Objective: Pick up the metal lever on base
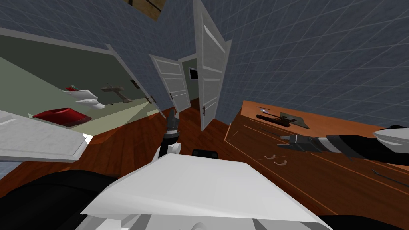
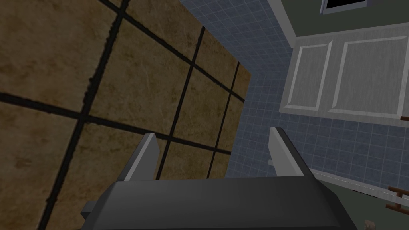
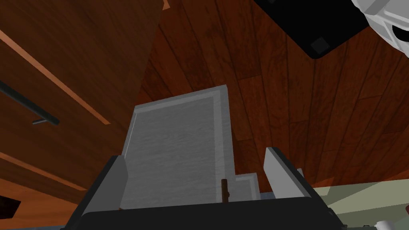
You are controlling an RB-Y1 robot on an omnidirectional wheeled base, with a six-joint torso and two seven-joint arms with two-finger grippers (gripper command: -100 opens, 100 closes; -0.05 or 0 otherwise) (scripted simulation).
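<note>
The lever (image 1: 268, 117) is a dark bar lying across a flat grey base (image 1: 294, 120) on top of the brown wooden dresser (image 1: 343, 119), near its far left end. My right gripper (image 1: 282, 142) hovers in front of the dresser a short way nearer me than the lever, pointing left, apart from it. Its fingers (image 3: 279, 163) stand open with nothing between them; the right gripper (image 3: 197, 163) looks past the dresser front at floor and a white door. My left gripper (image 1: 172, 115) is raised in front of my chest, and the left gripper (image 2: 213, 139) is open and empty.
Two curved drawer handles (image 1: 276, 159) sit on the dresser front below my right hand. A white door (image 1: 209, 72) stands open just left of the dresser, another door (image 1: 175, 84) behind it. A thin dark drawer handle sits on the dresser's front. Wooden floor (image 1: 132, 135) spreads left.
</note>
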